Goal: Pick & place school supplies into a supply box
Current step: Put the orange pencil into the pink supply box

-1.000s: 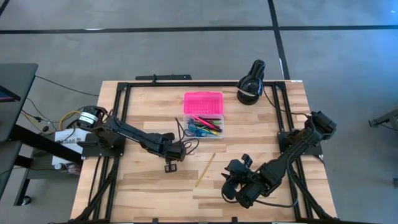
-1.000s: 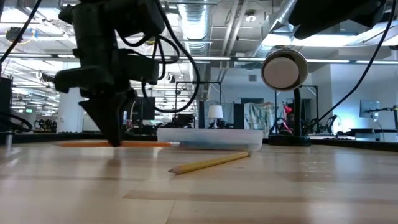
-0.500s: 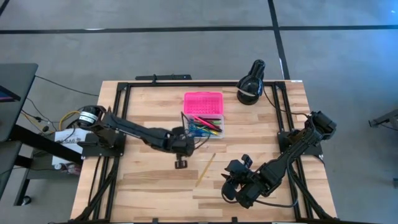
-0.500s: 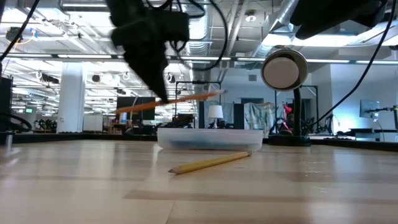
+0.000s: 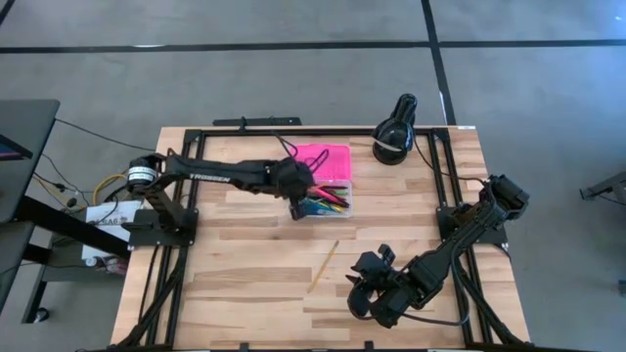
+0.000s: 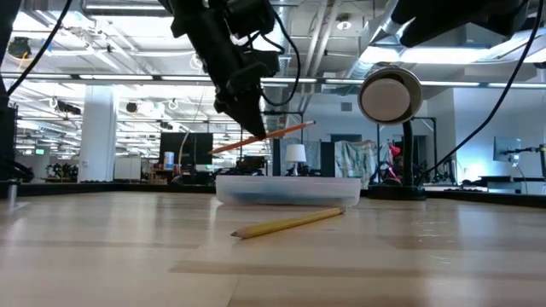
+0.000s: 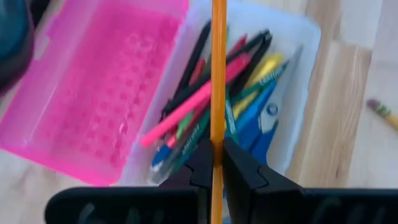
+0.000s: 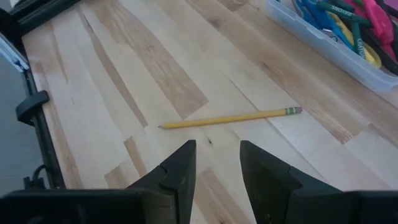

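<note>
Near the frame's centre, the left tool is clamped on an orange pencil above the supply box. At lower right, the right tool hangs open near a yellow pencil on the desk.

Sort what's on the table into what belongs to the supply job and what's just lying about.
Part of the job:
- orange pencil, held by the left gripper above the supply box
- pens, markers and scissors already in the box
- yellow pencil loose on the table, near the right gripper

Lying about:
- black round device
</note>
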